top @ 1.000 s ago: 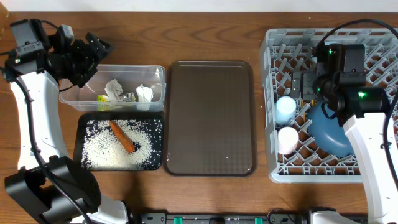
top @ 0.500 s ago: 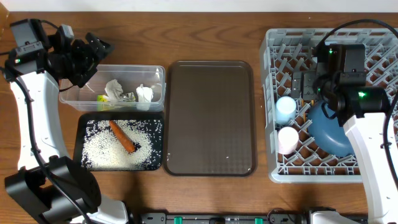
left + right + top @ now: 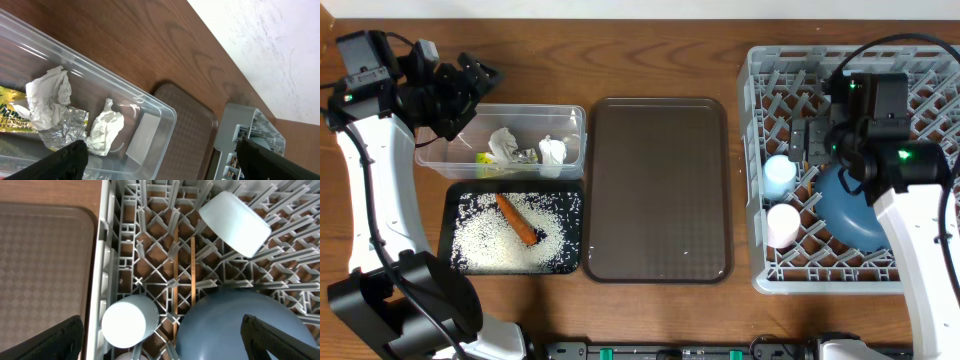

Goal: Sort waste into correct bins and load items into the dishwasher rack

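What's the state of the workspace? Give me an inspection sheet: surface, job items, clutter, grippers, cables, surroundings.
Surface: wooden table, bare wood around the things.
Job's things: tub holds napkins and wrapper; black tray holds rice and carrot; rack holds white cup, blue cup, pink cup, bowl and chopsticks.
Clutter: brown tray between bins and rack, nothing on it.
Grippers: left gripper open by the tub's far left corner; right gripper open over the rack; neither holds anything.
Cables: black cables run along both arms.
Surroundings: white surface beyond the table's far edge.
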You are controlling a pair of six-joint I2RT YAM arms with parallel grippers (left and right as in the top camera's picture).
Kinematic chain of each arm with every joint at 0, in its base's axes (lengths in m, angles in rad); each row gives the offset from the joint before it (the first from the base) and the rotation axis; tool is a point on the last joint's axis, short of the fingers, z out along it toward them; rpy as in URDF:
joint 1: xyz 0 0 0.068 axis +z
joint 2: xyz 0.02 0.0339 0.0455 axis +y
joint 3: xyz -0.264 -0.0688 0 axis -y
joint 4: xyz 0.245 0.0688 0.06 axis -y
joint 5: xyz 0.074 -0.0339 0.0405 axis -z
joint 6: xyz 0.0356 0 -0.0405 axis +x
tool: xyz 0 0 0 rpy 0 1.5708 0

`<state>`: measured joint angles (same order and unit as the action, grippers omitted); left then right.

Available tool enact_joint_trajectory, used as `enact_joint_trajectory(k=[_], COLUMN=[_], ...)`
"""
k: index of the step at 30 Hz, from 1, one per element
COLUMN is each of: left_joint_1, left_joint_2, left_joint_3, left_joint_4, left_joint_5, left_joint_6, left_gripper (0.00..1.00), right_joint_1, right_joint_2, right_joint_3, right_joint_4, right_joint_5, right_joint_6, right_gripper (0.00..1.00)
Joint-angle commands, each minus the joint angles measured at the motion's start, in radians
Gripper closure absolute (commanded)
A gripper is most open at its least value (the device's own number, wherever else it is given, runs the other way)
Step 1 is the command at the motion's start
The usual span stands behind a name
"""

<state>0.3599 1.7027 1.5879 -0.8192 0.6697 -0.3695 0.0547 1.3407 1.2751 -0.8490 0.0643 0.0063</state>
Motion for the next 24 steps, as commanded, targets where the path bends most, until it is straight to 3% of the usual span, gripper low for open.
enact_joint_trajectory(k=[1, 24], left_joint_1=[0.005, 0.005], left_joint_2=[0.007, 0.007], left_joint_3=[-0.007, -0.007], left_joint_4=[-0.003, -0.003], left_joint_5=[-0.009, -0.009], left_joint_6=[-0.002, -0.002], left_gripper=[0.04, 0.04], right_joint_1=[0.005, 0.005], right_joint_2=[-0.092, -0.809], right_joint_3=[0.011, 0.011], right_joint_4=[-0.01, -0.04], right_joint_5=[0.01, 0.01], right_joint_6=[-0.014, -0.014], right_gripper=[0.01, 0.01])
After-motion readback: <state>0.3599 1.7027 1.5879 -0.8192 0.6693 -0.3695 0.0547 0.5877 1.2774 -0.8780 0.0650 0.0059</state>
